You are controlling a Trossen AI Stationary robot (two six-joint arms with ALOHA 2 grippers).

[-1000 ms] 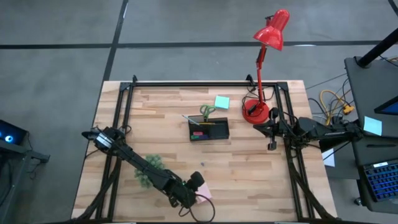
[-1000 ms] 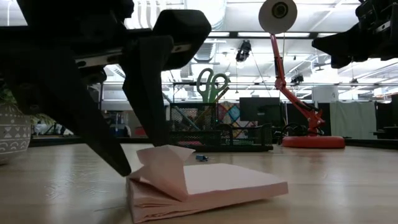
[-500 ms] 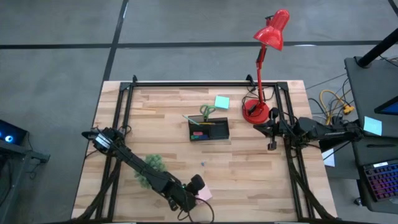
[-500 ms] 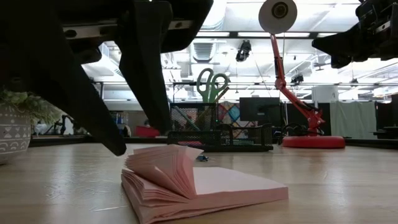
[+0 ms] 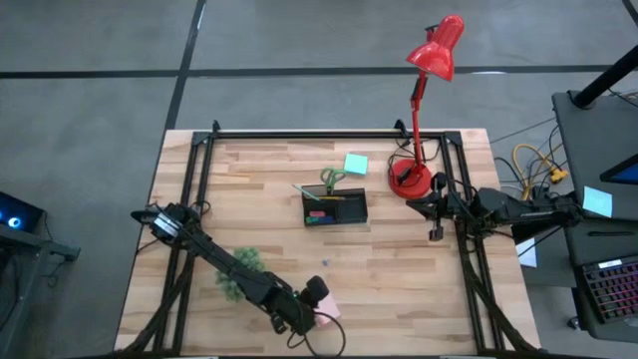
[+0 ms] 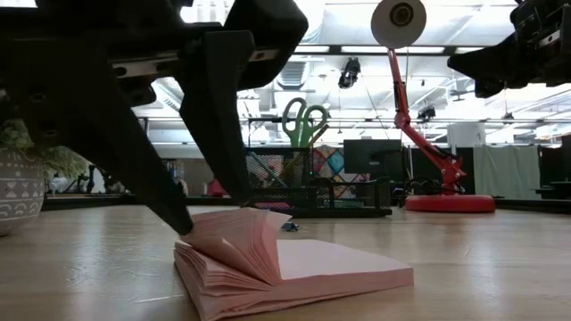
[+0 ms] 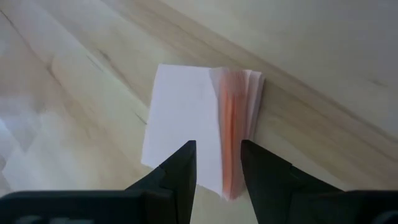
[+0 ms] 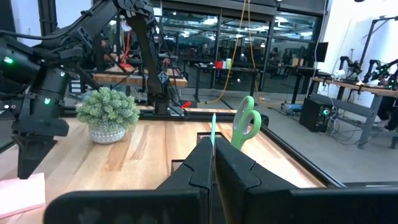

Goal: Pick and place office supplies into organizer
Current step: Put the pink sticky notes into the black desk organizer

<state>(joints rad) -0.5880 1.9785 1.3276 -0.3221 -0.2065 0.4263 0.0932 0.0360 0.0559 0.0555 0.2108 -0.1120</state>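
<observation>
My left gripper (image 6: pixel 210 209), jaws parted, has dropped back astride the pink pad's (image 6: pixel 294 267) fanned edge, well apart from the organizer (image 5: pixel 335 207), nothing lifted yet; right gripper (image 5: pixel 436 233) waits clenched.

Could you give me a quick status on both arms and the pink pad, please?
Left gripper down over pink sticky-note pad, jaws open astride its fanned sheets. Pad flat on table, not lifted. Right gripper parked near red lamp, jaws shut. Nothing blocking.

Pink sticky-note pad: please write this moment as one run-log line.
left gripper: open, fingertips on pink sticky-note pad, sheets fanned | right gripper: shut, waiting by red lamp | organizer: pad not in
</observation>
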